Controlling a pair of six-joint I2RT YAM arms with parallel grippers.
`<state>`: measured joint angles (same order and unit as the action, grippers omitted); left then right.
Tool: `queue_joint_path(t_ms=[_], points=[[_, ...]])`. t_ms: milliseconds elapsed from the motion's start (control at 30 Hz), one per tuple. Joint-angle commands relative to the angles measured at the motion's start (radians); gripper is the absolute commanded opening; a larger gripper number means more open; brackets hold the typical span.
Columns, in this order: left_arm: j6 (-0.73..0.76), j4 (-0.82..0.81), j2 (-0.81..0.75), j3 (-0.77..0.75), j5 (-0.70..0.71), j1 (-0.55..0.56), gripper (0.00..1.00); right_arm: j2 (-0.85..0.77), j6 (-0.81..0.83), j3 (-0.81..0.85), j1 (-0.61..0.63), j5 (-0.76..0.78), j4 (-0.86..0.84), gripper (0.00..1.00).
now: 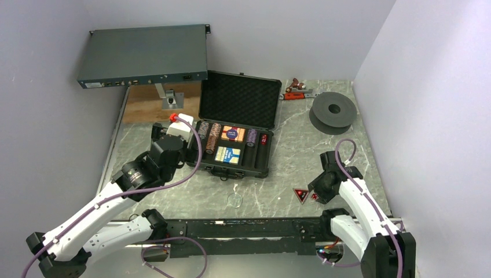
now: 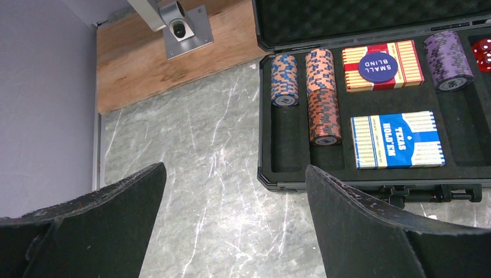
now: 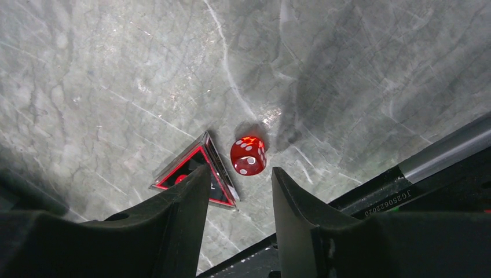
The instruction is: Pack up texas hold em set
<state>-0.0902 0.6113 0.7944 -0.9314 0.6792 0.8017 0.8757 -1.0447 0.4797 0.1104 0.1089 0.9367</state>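
Observation:
The black case (image 1: pixel 268 124) lies open at the table's middle, lid up. Its foam tray (image 2: pixel 286 152) holds striped poker chips (image 2: pixel 323 98), a red deck (image 2: pixel 405 63) under a blue button, a blue deck (image 2: pixel 398 139), purple chips (image 2: pixel 447 58) and red dice (image 2: pixel 482 53). My left gripper (image 2: pixel 234 168) hangs open and empty over bare table beside the case's near left corner. A loose red die (image 3: pixel 248 155) lies on the table next to the triangular black-red marker (image 3: pixel 197 168). My right gripper (image 3: pixel 240 171) is open just short of the die, one finger (image 3: pixel 179 202) over the marker.
A grey-blue rack unit (image 1: pixel 143 56) stands raised at the back left above a wooden board (image 1: pixel 151 105). A black spool (image 1: pixel 333 111) and a small red tool (image 1: pixel 298 90) sit at the back right. A clear disc (image 1: pixel 235 200) lies near the black front rail (image 1: pixel 249 229).

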Motion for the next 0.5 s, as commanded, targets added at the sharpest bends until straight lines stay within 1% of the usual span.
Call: queue_joint_path(t_ms=[0, 467], points=[[0.001, -0.005, -0.016, -0.01, 0.023, -0.005, 0.96, 0.017, -0.02, 0.022, -0.007, 0.028, 0.016, 0.44], [0.003, -0.005, -0.026, -0.01, 0.022, -0.006, 0.97, 0.026, -0.023, 0.016, -0.011, 0.027, 0.001, 0.4]])
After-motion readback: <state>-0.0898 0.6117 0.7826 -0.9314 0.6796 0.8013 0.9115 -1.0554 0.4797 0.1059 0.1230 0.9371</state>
